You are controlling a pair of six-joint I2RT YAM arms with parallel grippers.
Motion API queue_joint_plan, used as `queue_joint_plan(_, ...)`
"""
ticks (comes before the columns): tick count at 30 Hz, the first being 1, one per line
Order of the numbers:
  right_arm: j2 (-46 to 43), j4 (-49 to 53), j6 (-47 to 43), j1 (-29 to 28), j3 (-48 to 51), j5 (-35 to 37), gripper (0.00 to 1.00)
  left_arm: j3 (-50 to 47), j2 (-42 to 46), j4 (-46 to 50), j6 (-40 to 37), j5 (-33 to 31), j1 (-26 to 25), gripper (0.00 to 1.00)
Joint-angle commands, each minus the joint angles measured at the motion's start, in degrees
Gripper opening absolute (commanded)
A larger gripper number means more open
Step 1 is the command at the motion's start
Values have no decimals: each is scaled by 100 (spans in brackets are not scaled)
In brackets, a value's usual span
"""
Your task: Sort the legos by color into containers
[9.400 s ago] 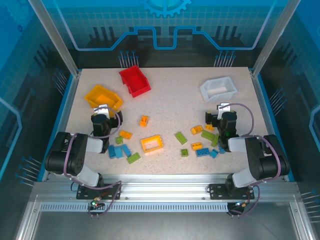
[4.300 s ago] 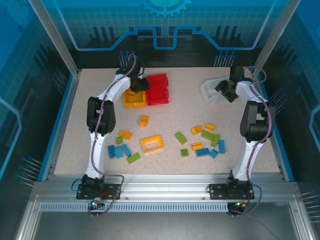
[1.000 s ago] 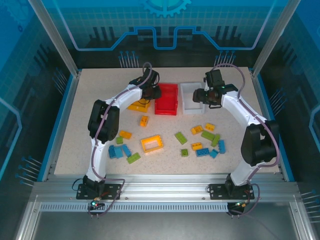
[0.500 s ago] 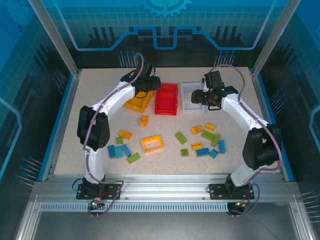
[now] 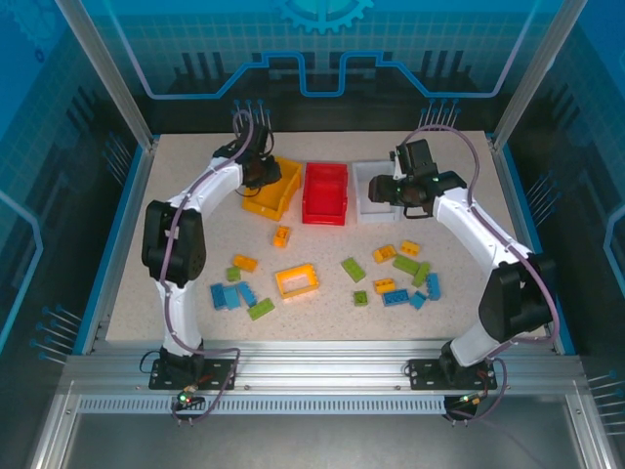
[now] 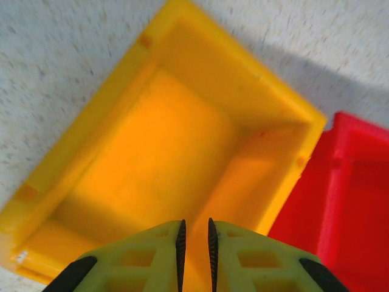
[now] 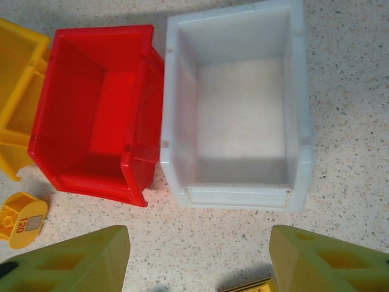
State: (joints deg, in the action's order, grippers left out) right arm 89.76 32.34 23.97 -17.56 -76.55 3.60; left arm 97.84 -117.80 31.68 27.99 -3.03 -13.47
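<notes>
Marking "120" reads on orange-yellow lego (image 7: 23, 220), lower left; left gripper (image 6: 194, 234) clenched empty, right gripper (image 7: 198, 258) released.

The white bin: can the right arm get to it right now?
Probably yes. The right gripper hangs open just over the white bin, holding nothing, with nothing between them. The red bin only touches its side.

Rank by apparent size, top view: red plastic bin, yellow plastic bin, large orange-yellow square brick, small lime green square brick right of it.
1-2. Red plastic bin and yellow plastic bin: look alike, unranked.
3. Large orange-yellow square brick.
4. Small lime green square brick.
</notes>
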Motion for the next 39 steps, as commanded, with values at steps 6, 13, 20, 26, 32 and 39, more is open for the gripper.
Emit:
queue_joint_plan(6,-691,-244,9,-252,588,-418,64,-562,-47,-155,129,545,-215,19)
queue_joint_plan(13,-955,-303,160,-361,831,-478,64,-807,158,-365,364,629,-468,18)
queue_joint_plan(20,-1058,-270,205,-422,923,-475,64,-890,466,-142,517,27,-498,19)
queue_joint_plan(26,-1357,-390,62,-788,1069,-325,64,-1323,1442,57,436,-1104,-499,42)
queue_joint_plan(32,-2232,-1318,-335,-1744,1912,-420,65,-2489,3207,756,791,-1348,-457,59)
queue_joint_plan(39,-2876,-2167,-231,-2743,2971,-526,71,-4523,5144,1858,1369,-892,-378,67)
